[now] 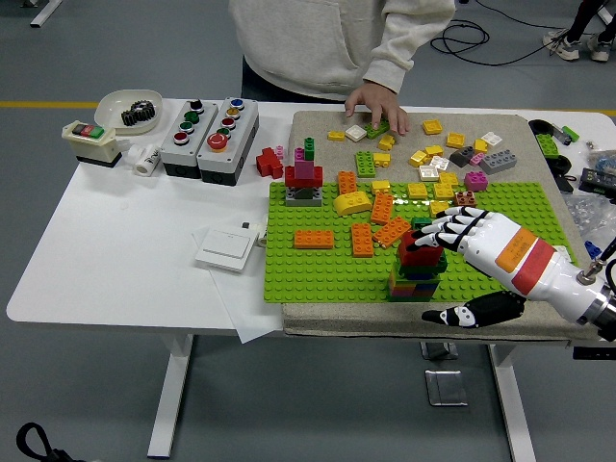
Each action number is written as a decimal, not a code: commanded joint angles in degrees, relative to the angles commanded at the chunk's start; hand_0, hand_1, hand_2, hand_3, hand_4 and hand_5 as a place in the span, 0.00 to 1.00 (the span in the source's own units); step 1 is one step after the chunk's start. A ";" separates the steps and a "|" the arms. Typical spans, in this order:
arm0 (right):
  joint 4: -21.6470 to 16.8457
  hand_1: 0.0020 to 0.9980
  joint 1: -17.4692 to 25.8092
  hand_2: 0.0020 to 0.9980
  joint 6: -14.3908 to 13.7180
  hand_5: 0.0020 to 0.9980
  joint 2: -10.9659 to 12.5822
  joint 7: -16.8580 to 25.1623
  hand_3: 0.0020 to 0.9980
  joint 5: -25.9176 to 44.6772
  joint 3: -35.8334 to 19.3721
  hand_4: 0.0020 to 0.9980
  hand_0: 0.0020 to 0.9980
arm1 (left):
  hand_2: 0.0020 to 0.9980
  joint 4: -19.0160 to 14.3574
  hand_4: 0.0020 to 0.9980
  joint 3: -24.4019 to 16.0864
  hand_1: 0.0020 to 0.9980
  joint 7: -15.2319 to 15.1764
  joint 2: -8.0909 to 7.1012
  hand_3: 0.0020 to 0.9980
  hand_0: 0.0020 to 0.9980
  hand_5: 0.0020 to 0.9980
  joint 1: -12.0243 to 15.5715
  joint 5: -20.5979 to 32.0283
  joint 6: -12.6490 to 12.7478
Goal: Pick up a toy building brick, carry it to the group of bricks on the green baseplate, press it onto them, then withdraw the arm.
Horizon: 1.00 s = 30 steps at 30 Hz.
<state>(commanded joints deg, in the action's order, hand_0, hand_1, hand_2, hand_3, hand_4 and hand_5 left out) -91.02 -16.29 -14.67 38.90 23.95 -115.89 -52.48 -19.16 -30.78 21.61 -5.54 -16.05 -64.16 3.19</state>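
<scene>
Red brick (421, 253): seated atop the brick stack (416, 274) on the green baseplate (318, 268), right hand (481, 245) beside it, fingers (445, 233) spread and released; best drawn back level and clear, without nudging the stack.

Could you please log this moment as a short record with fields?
right hand: over the green baseplate, fingers spread beside the brick stack, holding nothing
left hand: not in view
brick stack: upright near the baseplate's front edge, red brick on top
green baseplate: on a grey mat, scattered orange bricks on it
person's hand: resting on loose bricks at the far side
</scene>
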 joint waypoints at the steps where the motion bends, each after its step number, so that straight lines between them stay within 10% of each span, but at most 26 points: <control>1: 0.28 0.75 0.04 0.78 0.04 0.62 -0.05 -0.02 0.75 -0.05 0.11 0.94 0.82 | 0.71 0.00 0.67 0.00 0.70 0.00 0.00 0.59 0.67 0.66 0.01 0.01 0.00; 30: -0.58 0.75 1.14 0.78 -0.31 0.62 -0.17 0.05 0.75 -0.11 -1.32 0.94 0.82 | 0.71 -0.04 0.67 0.09 0.70 -0.05 0.04 0.59 0.67 0.66 -0.16 0.08 -0.03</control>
<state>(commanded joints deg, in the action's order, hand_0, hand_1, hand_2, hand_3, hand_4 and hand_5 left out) -91.60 -15.15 -14.98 38.73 24.01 -116.01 -53.79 -19.20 -30.69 21.55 -5.50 -16.21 -64.09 3.15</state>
